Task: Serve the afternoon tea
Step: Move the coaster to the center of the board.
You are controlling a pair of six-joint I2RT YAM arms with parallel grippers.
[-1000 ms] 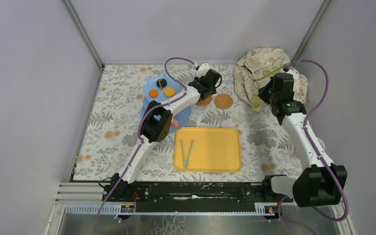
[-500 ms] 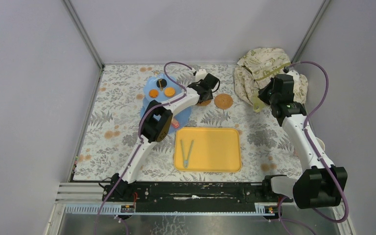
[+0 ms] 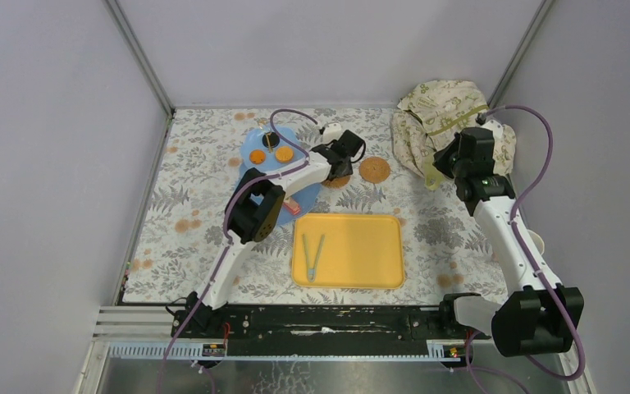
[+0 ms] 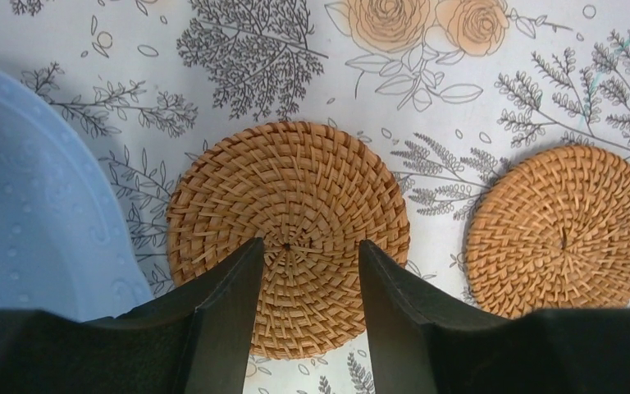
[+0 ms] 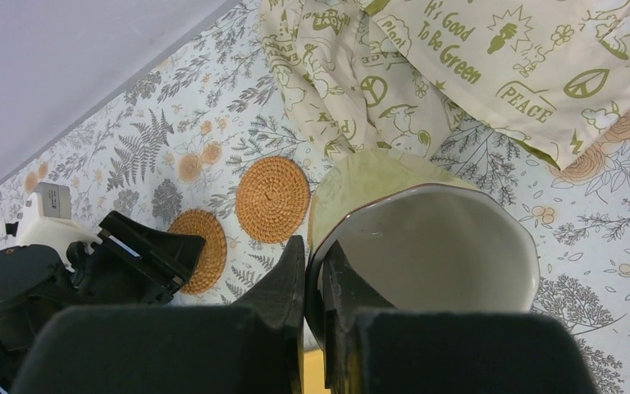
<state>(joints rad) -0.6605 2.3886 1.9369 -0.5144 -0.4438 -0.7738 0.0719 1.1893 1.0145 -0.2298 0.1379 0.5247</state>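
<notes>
Right gripper (image 5: 312,256) pinches the rim of the pale cup (image 5: 435,246) (left gripper (image 4: 310,250) hangs half-open over a coaster (image 4: 287,180)).

**Non-task items on the bench**

Table covering (image 3: 205,230): white sheet printed with grey ferns and leaves and orange roses, lying flat over the whole work surface. The print shows close up in the left wrist view (image 4: 295,49).

Yellow rectangular tray (image 3: 369,254): rounded corners, raised rim, at the near middle of the sheet, long side running left to right.

Tongs (image 3: 313,256): pale blue-green, lying flat in the left part of the tray, joined end near, tips spread toward the far side.

Cream cloth (image 3: 435,115): crumpled in a heap at the far right corner. Its green print shows peace signs and the words "To Be Green" and "PEACE" (image 5: 492,74).

Walls (image 3: 336,49): plain pale grey on three sides.
</notes>
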